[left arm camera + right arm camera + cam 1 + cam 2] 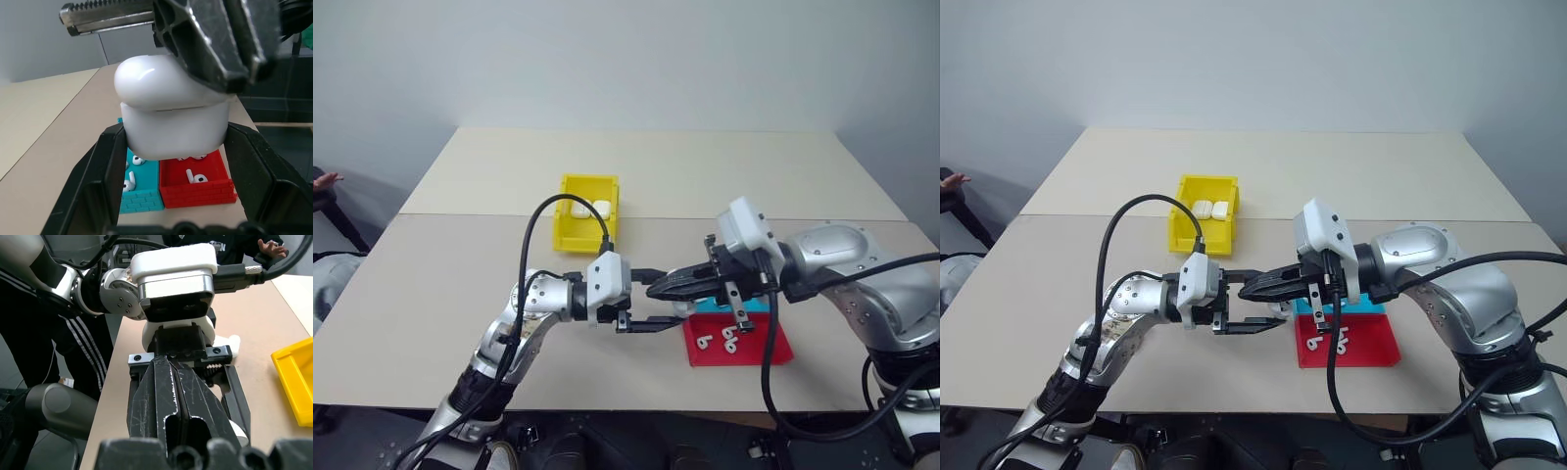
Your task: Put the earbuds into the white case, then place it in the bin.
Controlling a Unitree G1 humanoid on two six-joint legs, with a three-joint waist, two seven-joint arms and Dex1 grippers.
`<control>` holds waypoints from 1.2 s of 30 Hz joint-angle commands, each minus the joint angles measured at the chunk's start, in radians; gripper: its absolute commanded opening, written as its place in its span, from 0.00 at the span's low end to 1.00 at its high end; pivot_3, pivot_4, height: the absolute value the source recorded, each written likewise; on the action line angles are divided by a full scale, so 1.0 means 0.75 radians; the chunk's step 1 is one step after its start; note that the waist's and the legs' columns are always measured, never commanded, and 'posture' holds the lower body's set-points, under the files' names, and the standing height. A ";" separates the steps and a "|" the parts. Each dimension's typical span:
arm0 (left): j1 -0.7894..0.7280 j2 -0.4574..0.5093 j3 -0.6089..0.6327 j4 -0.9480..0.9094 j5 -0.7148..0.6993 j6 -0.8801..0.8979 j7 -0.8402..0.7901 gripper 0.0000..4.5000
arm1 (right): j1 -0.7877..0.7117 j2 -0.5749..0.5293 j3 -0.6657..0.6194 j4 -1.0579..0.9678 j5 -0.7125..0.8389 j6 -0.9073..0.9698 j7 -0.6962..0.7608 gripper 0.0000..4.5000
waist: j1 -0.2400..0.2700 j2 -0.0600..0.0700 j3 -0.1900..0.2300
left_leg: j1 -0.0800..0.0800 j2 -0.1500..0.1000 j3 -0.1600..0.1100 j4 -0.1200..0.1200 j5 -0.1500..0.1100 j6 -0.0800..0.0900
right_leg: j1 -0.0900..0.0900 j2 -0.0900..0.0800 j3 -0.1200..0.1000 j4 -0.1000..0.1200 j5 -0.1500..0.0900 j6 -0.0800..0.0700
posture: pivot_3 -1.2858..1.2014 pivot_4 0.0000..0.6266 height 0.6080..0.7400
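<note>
Left wrist view: case (173, 115) clamped in left hand (176, 186), lid down, right hand (220, 44) pinched closed on lid at 12 o'clock. Risk: case slipping sideways under push. Bin (588, 211) well apart, at 11 o'clock.

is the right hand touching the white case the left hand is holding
Touching. In the left wrist view the right hand presses on the closed lid of the white case, which sits between the left hand's fingers.
</note>
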 commanded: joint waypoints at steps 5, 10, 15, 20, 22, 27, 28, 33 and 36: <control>0.000 0.000 0.070 -0.083 -0.042 -0.058 0.018 0.61 | 0.027 -0.054 -0.060 0.028 -0.058 -0.055 0.051 0.01 | 0.004 0.000 0.000 | 0.000 0.000 0.000 0.000 0.000 0.000 | 0.000 0.000 0.000 0.001 0.000 0.000 | 0.52 0.24 1.00; -0.004 0.004 0.092 -0.061 -0.022 -0.046 0.047 0.61 | -0.001 0.008 -0.164 0.037 0.033 -0.062 0.030 0.01 | 0.004 0.000 0.000 | 0.000 0.000 0.000 0.000 0.000 0.000 | 0.000 0.000 0.000 0.000 0.000 0.000 | 0.52 0.24 1.00; -0.098 -0.038 0.155 -0.035 0.102 0.001 0.308 0.61 | -0.004 0.038 -0.299 0.071 0.090 -0.038 -0.066 0.01 | 0.011 0.000 0.000 | 0.000 0.000 0.000 0.001 0.000 0.000 | 0.000 0.000 0.000 0.001 0.000 0.000 | 0.52 0.24 1.00; -0.277 -0.123 0.244 0.101 0.268 0.031 0.649 0.61 | 0.074 0.040 -0.344 0.054 0.087 -0.028 -0.153 0.01 | 0.018 0.000 0.000 | 0.000 0.000 -0.001 0.002 0.000 0.000 | 0.002 0.000 -0.001 0.000 0.001 0.001 | 0.52 0.24 1.00; -0.362 -0.119 0.247 0.234 0.402 0.046 0.802 0.61 | 0.109 0.045 -0.357 0.027 0.101 -0.020 -0.192 0.01 | 0.017 0.000 0.000 | 0.000 0.000 0.000 0.002 0.000 0.000 | 0.001 0.000 0.000 0.000 0.001 0.001 | 0.52 0.24 1.00; -0.509 -0.125 0.260 0.586 0.566 0.023 1.047 0.61 | 0.180 0.047 -0.360 -0.034 0.111 0.006 -0.264 0.01 | 0.013 0.000 0.000 | 0.000 0.000 0.000 0.001 0.000 0.000 | 0.000 0.000 0.000 0.001 0.001 0.001 | 0.52 0.24 1.00; -0.536 -0.137 0.271 0.643 0.563 0.062 1.069 0.61 | 0.190 0.043 -0.359 -0.042 0.111 0.011 -0.273 0.01 | 0.015 -0.001 0.000 | 0.000 0.000 0.000 0.001 0.000 0.000 | 0.000 0.000 0.000 0.001 0.001 0.001 | 0.52 0.24 1.00; -0.571 -0.138 0.232 0.803 0.606 0.040 1.063 0.61 | 0.223 0.029 -0.370 -0.070 0.124 0.019 -0.300 0.01 | 0.017 -0.001 0.000 | -0.004 0.000 0.000 0.001 0.000 0.000 | -0.003 0.000 -0.001 0.000 0.001 0.001 | 0.52 0.24 1.00; -0.583 -0.165 0.242 0.833 0.588 0.040 1.065 0.82 | 0.232 0.027 -0.368 -0.072 0.120 0.019 -0.315 0.00 | 0.017 -0.001 0.000 | -0.005 0.000 0.000 0.001 0.000 0.000 | -0.003 0.000 -0.001 0.000 0.001 0.001 | 0.52 0.24 1.00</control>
